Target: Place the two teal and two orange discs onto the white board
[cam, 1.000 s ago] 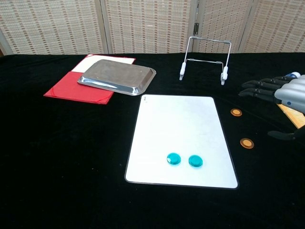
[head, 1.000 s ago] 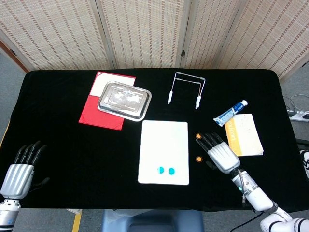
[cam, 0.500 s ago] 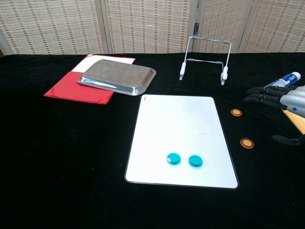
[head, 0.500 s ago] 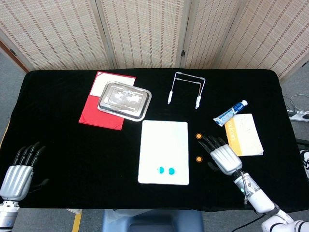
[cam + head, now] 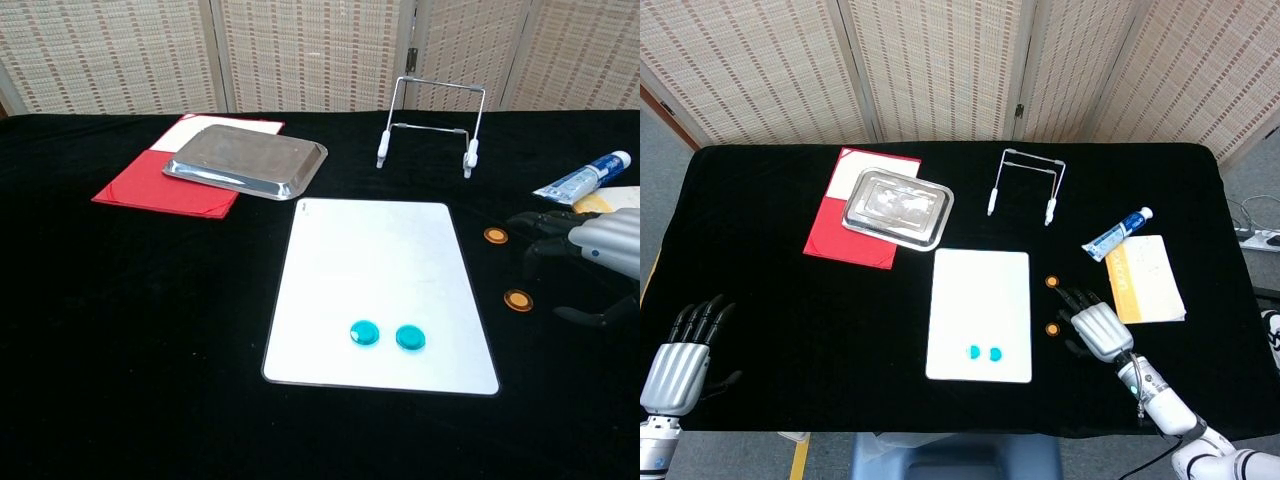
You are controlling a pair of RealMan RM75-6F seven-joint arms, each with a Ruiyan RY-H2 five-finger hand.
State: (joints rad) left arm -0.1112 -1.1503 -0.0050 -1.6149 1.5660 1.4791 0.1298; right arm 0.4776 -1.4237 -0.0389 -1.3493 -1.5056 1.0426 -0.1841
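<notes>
A: Where do the discs stand?

B: Both teal discs lie side by side on the board, near its front edge. The two orange discs are on the black counter, just off the board's right edge, one behind the other.

A: And the hands?

B: The right hand is down beside the orange pair, fingers apart and empty, tips pointing toward them. The left hand hovers at the near left corner, well away, fingers spread and also empty.

A: How will an orange disc handle?

B: I'd judge it light, stiff and very flat, so it sits low against the cloth. There is little edge to catch. A pinch across the rim with the thumb and one fingertip looks best; pressing down from above would likely only push it into the fabric. It looks smooth, so it may slip or flip if squeezed off-centre.

A: Which first?

B: Probably the nearer one, closest to the thumb.
</notes>
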